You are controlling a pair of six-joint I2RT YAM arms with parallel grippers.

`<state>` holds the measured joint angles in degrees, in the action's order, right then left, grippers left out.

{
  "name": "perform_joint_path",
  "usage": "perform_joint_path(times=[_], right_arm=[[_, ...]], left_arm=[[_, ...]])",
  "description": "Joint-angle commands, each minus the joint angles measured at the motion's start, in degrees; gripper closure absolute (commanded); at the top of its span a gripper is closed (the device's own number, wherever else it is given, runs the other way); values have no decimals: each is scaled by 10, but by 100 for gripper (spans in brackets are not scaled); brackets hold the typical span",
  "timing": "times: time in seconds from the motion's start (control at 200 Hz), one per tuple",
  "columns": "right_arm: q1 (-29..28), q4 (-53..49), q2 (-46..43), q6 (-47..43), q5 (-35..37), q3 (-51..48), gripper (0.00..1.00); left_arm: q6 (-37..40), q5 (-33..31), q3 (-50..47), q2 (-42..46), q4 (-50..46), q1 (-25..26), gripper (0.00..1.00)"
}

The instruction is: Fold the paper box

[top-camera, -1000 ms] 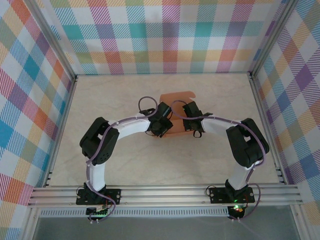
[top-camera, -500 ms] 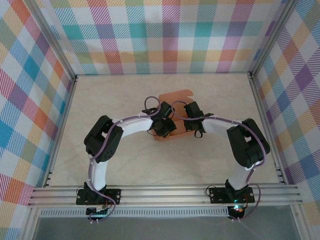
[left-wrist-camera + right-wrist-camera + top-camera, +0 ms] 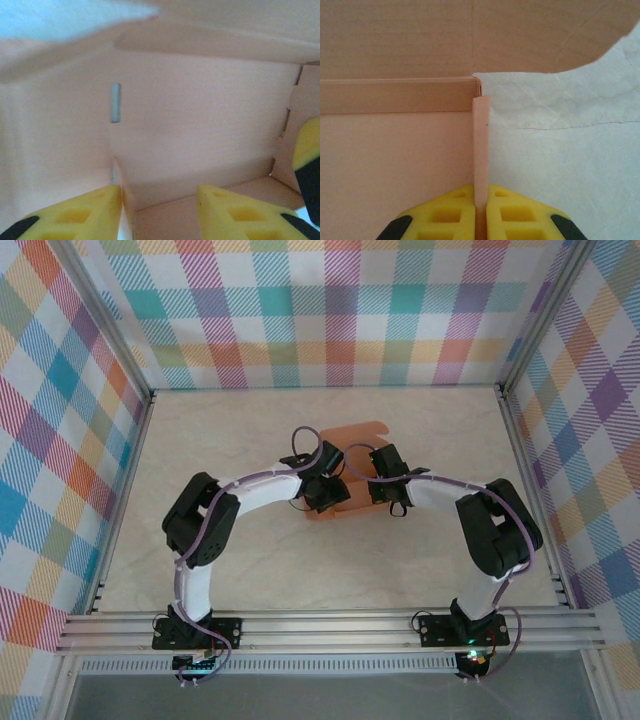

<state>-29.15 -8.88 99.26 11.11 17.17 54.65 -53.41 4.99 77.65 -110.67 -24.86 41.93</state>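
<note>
Both my tools meet near the middle of the surface (image 3: 230, 430), because the paper box (image 3: 352, 436) lies there, with its rounded lid flap pointing away from me. From above, my left tool (image 3: 324, 486) and my right tool (image 3: 386, 481) lean over the orange card from each side. The arms cover most of it, so from this view I cannot tell how the jaws stand. The left wrist camera looks into the half-formed box. My yellow fingers (image 3: 75, 217) are apart, about half open, and they hold nothing. A short standing wall (image 3: 122, 192) rises just beside the inner face of one finger, and a narrow slot (image 3: 115, 102) shows in the panel behind it. I judge that this tool is placed inside the box to push or catch that wall, so that the wall comes upright against the panel. The right wrist camera shows my right jaws closed tight on a narrow side flap (image 3: 481, 140). They pinch its lower end, so the flap stands on its edge beside a low folded wall (image 3: 395, 95), with bare surface to its right. I believe this grip is there to keep the box from sliding and to keep that corner upright while the other tool works. The fold is only partly done, as the lid flap lies open and flat.
</note>
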Motion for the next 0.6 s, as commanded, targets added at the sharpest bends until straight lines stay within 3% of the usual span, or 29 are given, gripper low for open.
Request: perform_joint_path(times=[0.0,0.165,0.265,0.4,0.6], right_arm=[[1,0,-7,3,-19,-11,89],[1,3,-6,2,-23,-13,90],[1,4,-6,1,-24,-15,90],[2,3,-4,-2,-25,-15,90],[2,1,-3,-2,-28,-16,90]], left_arm=[[63,-106,-21,78,-45,3,51],[147,-151,-70,134,-12,-4,35],[200,-131,-113,161,49,-29,27],[256,-56,-193,200,178,-73,25],[269,31,-271,214,331,-134,29]])
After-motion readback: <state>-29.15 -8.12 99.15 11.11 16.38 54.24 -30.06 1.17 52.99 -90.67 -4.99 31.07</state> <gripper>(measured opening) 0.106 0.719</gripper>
